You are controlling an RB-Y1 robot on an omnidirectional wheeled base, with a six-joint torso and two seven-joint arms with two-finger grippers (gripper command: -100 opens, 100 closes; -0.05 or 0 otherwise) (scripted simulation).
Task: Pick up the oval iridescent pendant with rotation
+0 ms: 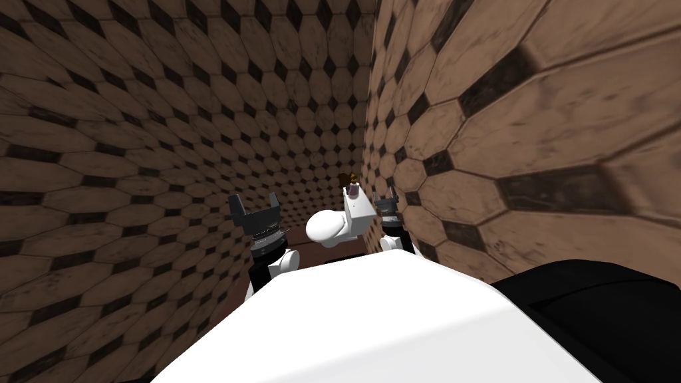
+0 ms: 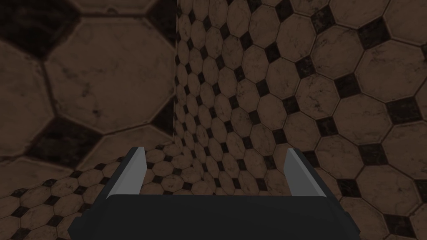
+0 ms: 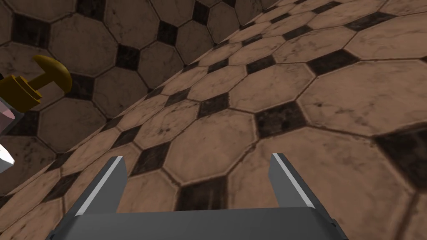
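Note:
A white toilet (image 1: 329,227) stands in the tiled corner, its tank (image 1: 359,211) against the right wall. On the tank's top sits a small cluster of brown and pinkish things (image 1: 350,182); I cannot tell which is the pendant. A brass-coloured knobbed piece (image 3: 39,81) and a pale pinkish edge (image 3: 6,118) show beside my right gripper (image 3: 198,157). That gripper (image 1: 385,194) is open between the tank and the right wall, holding nothing. My left gripper (image 1: 253,199) is open and empty, left of the toilet bowl, and faces the tiled corner (image 2: 214,151).
Brown octagon-tiled walls (image 1: 505,133) close in on the right and at the back, and the floor (image 1: 133,219) is plain dark reddish-brown. A black area (image 1: 598,312) lies at the lower right.

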